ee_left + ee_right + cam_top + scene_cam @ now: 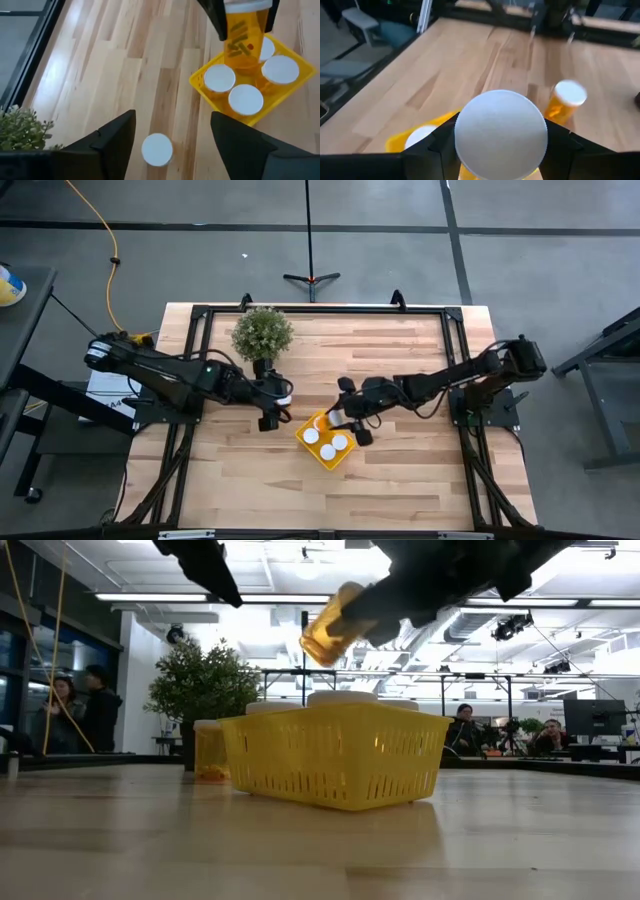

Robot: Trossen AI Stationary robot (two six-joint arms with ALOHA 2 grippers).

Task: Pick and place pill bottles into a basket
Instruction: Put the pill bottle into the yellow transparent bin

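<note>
Orange pill bottle (243, 37) clamped in right end effector (352, 423) above basket (343, 457); left end effector (275, 407) spread, empty.

The basket (327, 442) sits near the middle of the table (400, 490) with four capped pill bottles (245, 98) standing in it, and the right gripper (349, 423) holds a fifth bottle (332, 628) in the air above it. A sixth bottle (157, 149) stands on the table just beside the basket, beneath the left gripper (275, 412). The potted plant (262, 334) stands behind, toward the table's far edge.
</note>
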